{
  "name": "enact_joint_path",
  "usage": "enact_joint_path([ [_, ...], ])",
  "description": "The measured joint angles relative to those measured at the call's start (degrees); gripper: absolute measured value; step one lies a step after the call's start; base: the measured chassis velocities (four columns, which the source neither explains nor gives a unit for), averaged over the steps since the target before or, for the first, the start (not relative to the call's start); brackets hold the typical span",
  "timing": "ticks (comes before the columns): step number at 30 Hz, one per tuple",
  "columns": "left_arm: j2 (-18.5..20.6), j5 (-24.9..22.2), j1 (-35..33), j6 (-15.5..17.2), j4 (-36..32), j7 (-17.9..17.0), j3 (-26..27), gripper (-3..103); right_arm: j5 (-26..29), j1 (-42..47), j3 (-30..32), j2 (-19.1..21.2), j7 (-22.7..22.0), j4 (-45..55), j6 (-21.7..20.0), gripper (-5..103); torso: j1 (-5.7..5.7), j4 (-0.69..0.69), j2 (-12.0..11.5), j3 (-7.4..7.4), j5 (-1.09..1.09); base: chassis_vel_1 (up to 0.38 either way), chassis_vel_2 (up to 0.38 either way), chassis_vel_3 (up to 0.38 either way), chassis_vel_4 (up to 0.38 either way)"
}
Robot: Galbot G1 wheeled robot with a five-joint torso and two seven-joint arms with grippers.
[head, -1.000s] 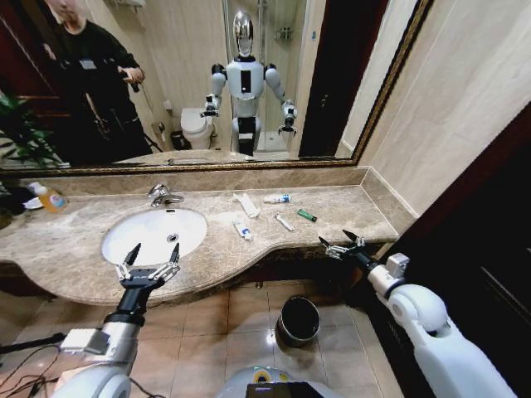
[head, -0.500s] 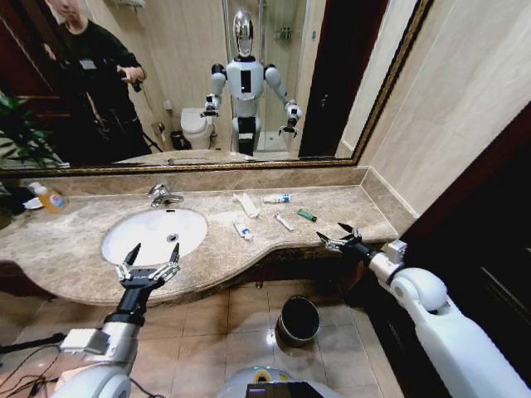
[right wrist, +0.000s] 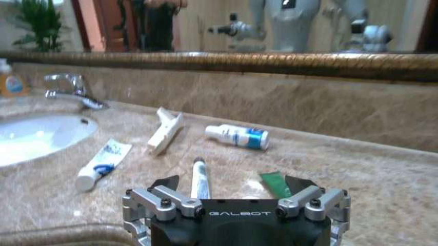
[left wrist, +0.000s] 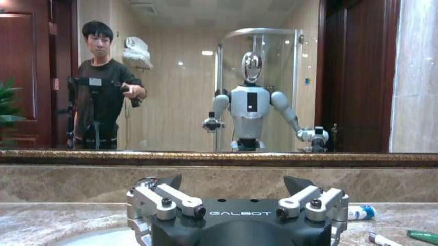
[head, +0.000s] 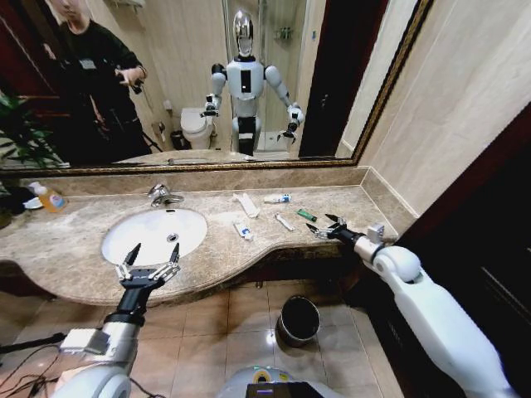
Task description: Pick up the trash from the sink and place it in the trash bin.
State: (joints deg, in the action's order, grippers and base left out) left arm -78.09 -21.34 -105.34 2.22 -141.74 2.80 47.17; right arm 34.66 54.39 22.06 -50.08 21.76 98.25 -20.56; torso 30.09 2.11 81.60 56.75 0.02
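The trash lies on the marble counter right of the sink [head: 124, 249]: a flat white packet [head: 246, 204], a white-and-blue tube [head: 277, 199], a sachet [head: 242, 230], a white stick [head: 284, 222] and a green tube [head: 307, 215]. My right gripper [head: 320, 224] hovers open just right of the green tube. In the right wrist view the white stick [right wrist: 200, 178] and green tube [right wrist: 275, 184] lie just ahead of the open right gripper [right wrist: 233, 183]. My left gripper [head: 154, 253] stays open at the sink's front rim. The trash bin [head: 299, 320] stands on the floor below the counter.
A chrome faucet [head: 162, 195] stands behind the basin. A clear bottle of orange liquid [head: 50, 197] stands at the counter's far left. A large mirror backs the counter, and a tiled wall and dark panel close in on the right. Tiled floor surrounds the bin.
My right arm has reached forward and left over the counter, bringing its gripper close to the green tube. The left arm and the items have not moved.
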Motion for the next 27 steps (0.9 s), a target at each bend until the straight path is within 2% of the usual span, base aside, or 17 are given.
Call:
enact_joint_path([
  [2,0.0,0.0,0.0,0.0,0.0,0.0,0.0,100,-0.2,-4.7,-4.3,1.3,1.2,-4.1,-0.5,100,0.00,0.00,0.0,0.00,-0.02,0.000,0.000,0.000,0.000],
  [6,0.0,0.0,0.0,0.0,0.0,0.0,0.0,100,-0.2,-10.8,-8.7,1.6,2.1,-8.8,-1.1,100,0.00,0.00,0.0,0.00,-0.01,0.000,0.000,0.000,0.000],
  [10,0.0,0.0,0.0,0.0,0.0,0.0,0.0,100,-0.3,-14.2,-10.9,0.9,2.3,-12.1,-1.1,100,0.00,0.00,0.0,0.00,-0.02,0.000,0.000,0.000,0.000],
  [16,0.0,0.0,0.0,0.0,0.0,0.0,0.0,100,-1.1,-16.7,-11.8,-0.7,3.5,-16.5,-1.2,102,0.00,0.00,0.0,0.00,-0.02,0.000,0.000,0.000,0.000],
  [20,0.0,0.0,0.0,0.0,0.0,0.0,0.0,100,-1.3,-18.1,-11.7,-1.5,5.1,-19.7,-1.4,99,0.00,0.00,0.0,0.00,-0.01,0.000,0.000,0.000,0.000],
  [27,0.0,0.0,0.0,0.0,0.0,0.0,0.0,100,-1.1,-19.4,-11.1,-1.8,6.5,-23.0,-1.9,84,0.00,0.00,0.0,0.00,-0.02,0.000,0.000,0.000,0.000],
])
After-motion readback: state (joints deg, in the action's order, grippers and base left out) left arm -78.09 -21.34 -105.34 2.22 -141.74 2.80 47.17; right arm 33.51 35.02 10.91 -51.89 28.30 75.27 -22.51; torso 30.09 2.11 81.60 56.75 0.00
